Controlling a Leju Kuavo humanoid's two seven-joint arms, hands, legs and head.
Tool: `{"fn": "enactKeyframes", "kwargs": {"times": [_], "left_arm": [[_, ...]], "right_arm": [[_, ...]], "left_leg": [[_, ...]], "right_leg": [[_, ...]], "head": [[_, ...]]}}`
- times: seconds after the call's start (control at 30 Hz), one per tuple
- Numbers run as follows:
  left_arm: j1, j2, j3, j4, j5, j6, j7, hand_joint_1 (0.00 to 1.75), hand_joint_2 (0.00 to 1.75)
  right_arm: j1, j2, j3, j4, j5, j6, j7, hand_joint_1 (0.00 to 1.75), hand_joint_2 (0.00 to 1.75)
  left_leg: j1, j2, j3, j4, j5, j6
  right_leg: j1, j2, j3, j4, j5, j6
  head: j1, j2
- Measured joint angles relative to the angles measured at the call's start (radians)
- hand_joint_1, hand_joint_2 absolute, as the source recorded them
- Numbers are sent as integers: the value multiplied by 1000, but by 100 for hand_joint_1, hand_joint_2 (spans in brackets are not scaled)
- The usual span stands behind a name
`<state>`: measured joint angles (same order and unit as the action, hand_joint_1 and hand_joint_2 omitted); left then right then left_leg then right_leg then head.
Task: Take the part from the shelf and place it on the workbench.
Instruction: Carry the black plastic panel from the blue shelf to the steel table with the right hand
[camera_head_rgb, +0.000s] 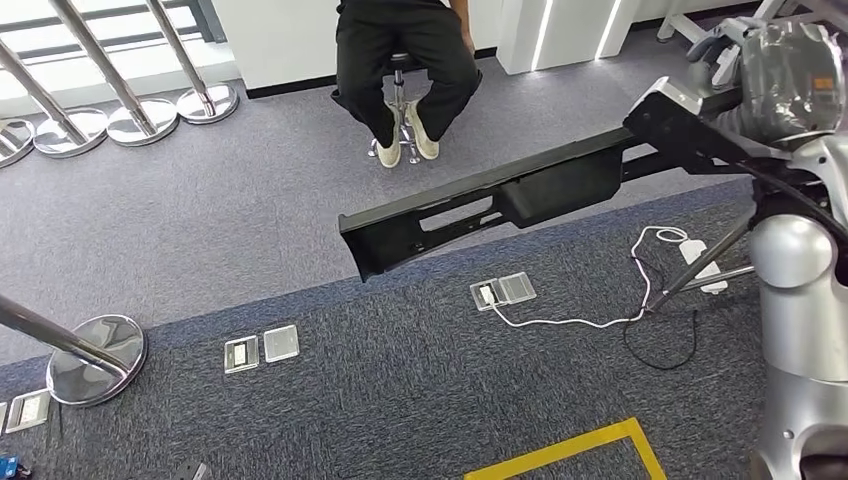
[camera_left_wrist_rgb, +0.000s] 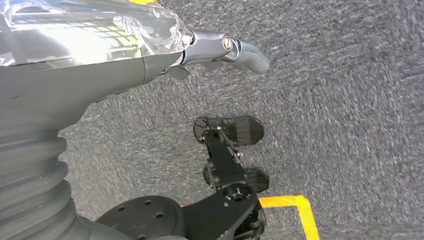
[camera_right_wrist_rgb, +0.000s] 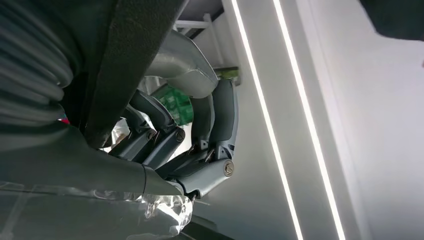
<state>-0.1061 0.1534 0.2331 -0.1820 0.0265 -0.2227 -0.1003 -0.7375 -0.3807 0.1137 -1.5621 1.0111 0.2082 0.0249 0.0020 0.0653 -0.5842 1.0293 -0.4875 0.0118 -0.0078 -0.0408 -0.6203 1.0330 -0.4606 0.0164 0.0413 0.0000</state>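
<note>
Head view: part (camera_head_rgb: 480, 205) in right hand (camera_head_rgb: 770, 70)

seated person (camera_head_rgb: 405, 60) cut off above waist, left robot hand (camera_left_wrist_rgb: 220, 47) fingers mostly hidden

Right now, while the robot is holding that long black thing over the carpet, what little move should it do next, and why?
Probably keep its grip and carry the long black plastic part onward, turning to find the workbench. The right robot hand holds only one end, the rest hangs over grey carpet, and a seated person is close ahead, so swing slowly.
</note>
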Motion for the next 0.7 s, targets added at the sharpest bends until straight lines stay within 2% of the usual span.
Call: {"fn": "enactKeyframes", "kwargs": {"times": [0.03, 0.1, 0.13, 0.2, 0.23, 0.27, 0.3, 0.33, 0.37, 0.43, 0.5, 0.57, 0.63, 0.7], "left_arm": [[0, 0, 0, 0, 0, 0, 0, 0, 175], [-2, 0, 0, 0, 0, 0, 0, 0, 175], [-2, -1, 0, 0, -1, 0, 0, 0, 175], [0, -1, 0, 0, -4, 0, 0, 0, 175], [2, -1, 0, 0, -6, 0, 0, 0, 175], [4, -1, 0, 0, -6, 0, 0, 0, 175], [5, -1, 0, 0, -7, 0, 0, 0, 175], [5, -1, 0, 0, -7, -1, 0, 0, 175], [4, -1, 0, 0, -7, -1, 0, 0, 175], [4, 0, 0, 0, -7, -1, 0, 0, 175], [4, 0, 0, 0, -8, -1, 0, 0, 175], [3, 0, 0, 0, -8, -1, 1, 0, 175], [0, 0, 0, 0, -8, 0, 1, 0, 175], [0, 0, 0, 0, -8, -1, 1, 0, 175]], "right_arm": [[-1, 0, 0, 1, 0, 0, 0, 175, 175], [-6, 0, 0, 3, 1, -1, 0, 175, 175], [-9, 1, 0, 4, 1, -1, 0, 175, 175], [-12, 2, 1, 4, 1, -1, 0, 175, 175], [-11, 3, 1, 5, 1, -1, 0, 175, 175], [-11, 4, 1, 5, 0, -1, 0, 175, 175], [-10, 4, 1, 5, -1, -1, 0, 175, 175], [-10, 5, 1, 5, -2, -1, 0, 175, 175], [-10, 5, 1, 5, -2, -1, 0, 175, 175], [-11, 5, 1, 6, -3, -1, 1, 175, 175], [-9, 6, 1, 6, -4, -3, 2, 175, 175], [-6, 6, 1, 6, -4, -4, 2, 175, 175], [-6, 5, 1, 6, -4, -4, 2, 175, 175], [-7, 4, 1, 6, -5, -4, 2, 175, 175]], "left_leg": [[1, 4, 2, 0, -2, -5], [5, -10, -2, 23, -22, -16], [7, -25, -16, 61, -45, -19], [9, -49, -73, 186, -107, -22], [8, -54, -104, 246, -127, -22], [8, -56, -123, 280, -131, -21], [8, -57, -124, 276, -115, -18], [8, -60, -109, 236, -83, -15], [9, -70, -82, 171, -44, -12], [12, -106, -35, 57, 1, -8], [10, -124, -21, 21, 6, -6], [8, -109, -17, 11, 11, 2], [9, -91, -11, -4, 19, 14], [9, -73, -8, -13, 23, 22]], "right_leg": [[0, 9, 0, -1, 1, -8], [-3, 21, 3, -6, 4, -21], [-4, 26, 5, -9, 6, -27], [-2, 39, 6, -9, 6, -34], [0, 48, 7, -8, 5, -35], [1, 57, 7, -7, 5, -36], [2, 67, 7, -5, 5, -36], [2, 77, 7, -3, 4, -36], [1, 87, 8, -1, 2, -34], [0, 104, 5, 5, -1, -29], [-3, 120, -1, 6, 1, -18], [-9, 134, -4, 4, 3, -6], [-8, 111, -16, 32, -20, 4], [-6, 70, -60, 133, -76, 11]], "head": [[-2, 0], [-8, 0], [-13, 0], [-25, 0], [-32, 0], [-36, 0], [-40, 0], [-43, 0], [-46, 0], [-49, 0], [-49, 0], [-48, 0], [-43, 0], [-30, 0]]}}
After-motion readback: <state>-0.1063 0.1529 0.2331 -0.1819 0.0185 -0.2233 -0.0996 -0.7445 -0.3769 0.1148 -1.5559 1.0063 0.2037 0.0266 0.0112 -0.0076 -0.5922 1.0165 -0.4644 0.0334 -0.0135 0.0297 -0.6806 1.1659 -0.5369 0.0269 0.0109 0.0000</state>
